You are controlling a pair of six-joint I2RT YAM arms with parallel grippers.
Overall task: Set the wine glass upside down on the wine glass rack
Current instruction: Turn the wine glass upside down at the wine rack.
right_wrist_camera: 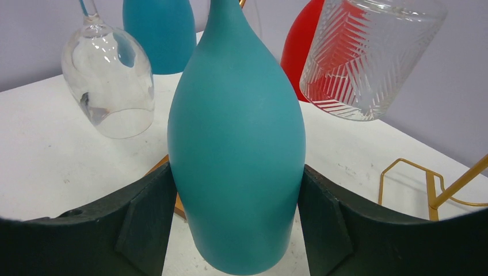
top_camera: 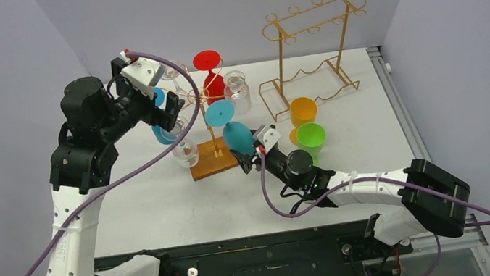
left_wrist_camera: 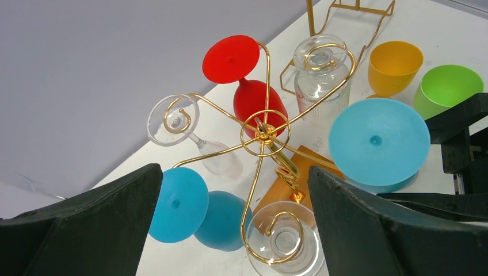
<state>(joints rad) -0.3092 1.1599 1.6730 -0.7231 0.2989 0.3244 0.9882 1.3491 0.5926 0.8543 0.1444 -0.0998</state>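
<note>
Right pincer (right_wrist_camera: pixel 236 230) clamped on the bowl of the teal wine glass (right_wrist_camera: pixel 236 144), glass upside down, foot up, at the near right side of the wine glass rack (top_camera: pixel 213 163), rim well above its brown base (can't tell if the foot sits in a curled arm). Left pincer (left_wrist_camera: pixel 235 169) wide open, empty, over the rack top. Red glass (left_wrist_camera: pixel 259 100), blue glass (left_wrist_camera: pixel 178 204), clear glasses (left_wrist_camera: pixel 319 75) hang on other arms. Orange cup (top_camera: pixel 302 109) and green cup (top_camera: pixel 311 135) just right, on the desk (top_camera: pixel 165 208)
</note>
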